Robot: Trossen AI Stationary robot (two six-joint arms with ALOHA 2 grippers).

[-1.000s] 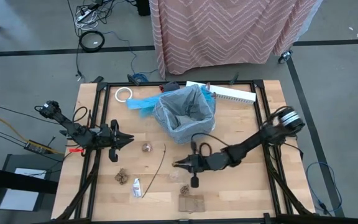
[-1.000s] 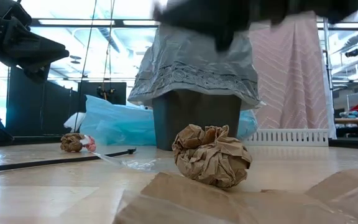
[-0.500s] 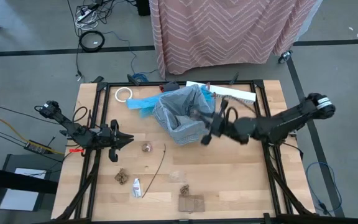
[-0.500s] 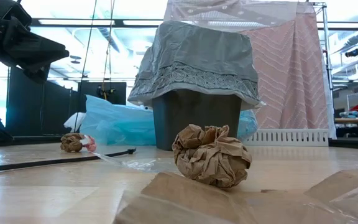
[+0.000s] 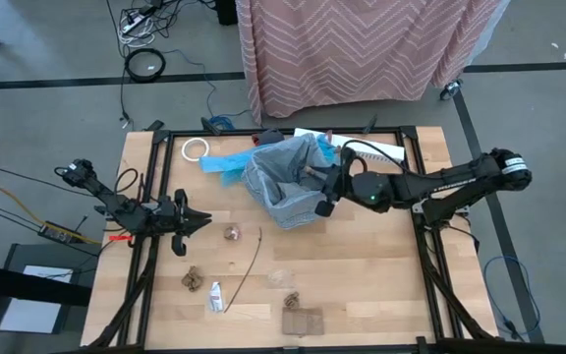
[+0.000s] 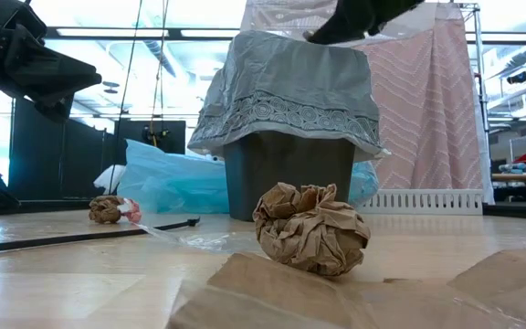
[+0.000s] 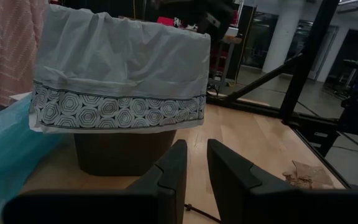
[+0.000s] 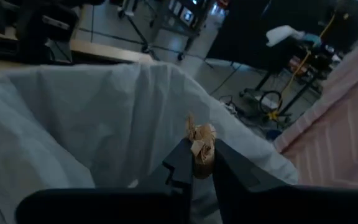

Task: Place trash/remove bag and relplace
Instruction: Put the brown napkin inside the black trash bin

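Right claw [image 8: 197, 163] pinches paper wad [image 8: 200, 142] over bag [image 8: 73, 124] (grey-lined bin).

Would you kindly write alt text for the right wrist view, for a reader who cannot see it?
The right pincer holds a brown paper wad between its dark fingers, directly over the open mouth of the grey bin liner. Beyond the liner's rim lies a dim room with cables and stands.

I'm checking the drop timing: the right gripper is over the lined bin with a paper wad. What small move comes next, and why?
Probably open the fingers fully. The right gripper still pinches the brown paper wad directly above the grey bag's open mouth, so it should fall inside.
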